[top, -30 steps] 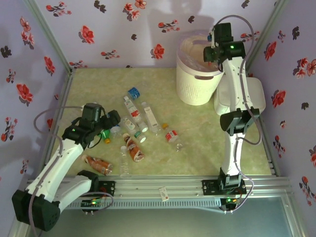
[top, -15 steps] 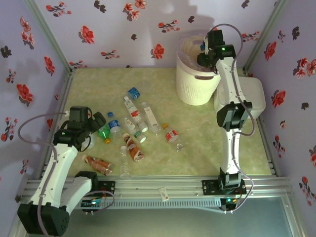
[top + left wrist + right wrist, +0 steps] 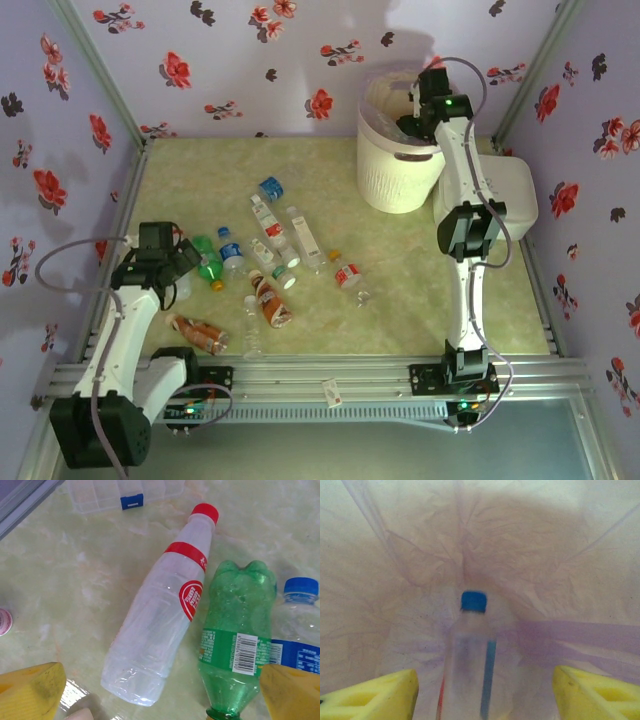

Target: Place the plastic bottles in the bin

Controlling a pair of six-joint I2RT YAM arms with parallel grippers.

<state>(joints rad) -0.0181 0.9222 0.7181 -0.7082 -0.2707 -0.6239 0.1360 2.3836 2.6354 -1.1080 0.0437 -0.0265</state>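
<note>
The left hand (image 3: 160, 695) hangs low over the table (image 3: 75, 580) with its pads (image 3: 30, 690) spread wide and nothing between them gripped. 2 bottles lie side by side just ahead of it and between the pads. The clear bottle (image 3: 160, 615) slants away from the hand, base nearest and red cap farthest. The green bottle (image 3: 235, 635) runs almost straight away, neck toward the hand, not quite touching the clear one's side.

Both long axes cross the pads' closing line, so I judge a straight close would trap both. A small shift toward 1 should single it out.

The right hand (image 3: 485, 690) is over the bin (image 3: 390, 175), well apart from the heap. It is open: the blue-capped bottle (image 3: 470, 650) below it, against the liner (image 3: 545, 555), touches neither pad. The left arm is the nearer one for the next pick.
</note>
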